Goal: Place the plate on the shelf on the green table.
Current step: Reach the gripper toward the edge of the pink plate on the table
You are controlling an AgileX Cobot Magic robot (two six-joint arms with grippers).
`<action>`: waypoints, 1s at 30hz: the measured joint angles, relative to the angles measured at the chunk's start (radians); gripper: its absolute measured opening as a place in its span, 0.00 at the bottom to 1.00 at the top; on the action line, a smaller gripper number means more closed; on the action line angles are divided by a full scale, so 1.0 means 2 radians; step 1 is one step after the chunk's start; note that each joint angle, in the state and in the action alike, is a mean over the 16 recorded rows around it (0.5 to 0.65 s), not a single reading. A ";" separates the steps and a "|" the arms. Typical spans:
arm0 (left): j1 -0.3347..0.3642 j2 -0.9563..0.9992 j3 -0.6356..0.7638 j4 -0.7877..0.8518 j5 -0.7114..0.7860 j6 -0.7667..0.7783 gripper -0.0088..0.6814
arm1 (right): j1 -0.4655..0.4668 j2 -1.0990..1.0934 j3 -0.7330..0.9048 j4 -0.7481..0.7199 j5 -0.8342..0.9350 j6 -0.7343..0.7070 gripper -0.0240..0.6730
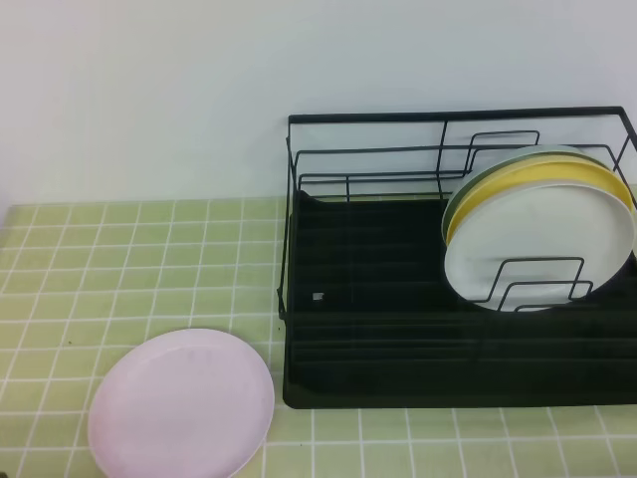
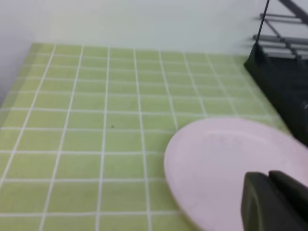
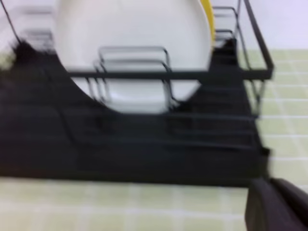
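Observation:
The pale pink plate (image 1: 181, 403) lies flat on the green table (image 1: 129, 259) at the front left, just left of the shelf's front corner. The shelf (image 1: 378, 319) is a black wire rack with a ribbed black base, standing on the right. Neither gripper shows in the exterior view. In the left wrist view the pink plate (image 2: 226, 168) lies at the lower right, and a dark part of my left gripper's fingers (image 2: 269, 199) hangs over its near side. In the right wrist view the shelf (image 3: 144, 144) fills the frame, with part of my right gripper's fingers (image 3: 276, 204) at the lower right.
A white plate (image 1: 542, 239) and a yellow-rimmed plate (image 1: 537, 179) stand upright in the dividers at the shelf's right end. The white plate (image 3: 130, 29) also shows in the right wrist view. A pale wall runs behind the table.

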 joint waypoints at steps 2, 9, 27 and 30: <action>0.000 0.000 -0.002 -0.013 -0.013 0.000 0.01 | 0.000 0.000 0.000 0.027 -0.017 0.000 0.03; 0.000 0.000 -0.006 -0.100 -0.063 -0.014 0.01 | 0.000 0.000 0.000 0.126 -0.093 -0.005 0.03; 0.000 -0.001 -0.012 -0.390 -0.124 -0.017 0.01 | 0.000 0.013 -0.125 0.256 -0.152 -0.215 0.03; 0.000 -0.001 -0.027 -0.376 -0.099 0.013 0.01 | 0.000 0.028 -0.162 0.253 -0.105 -0.268 0.03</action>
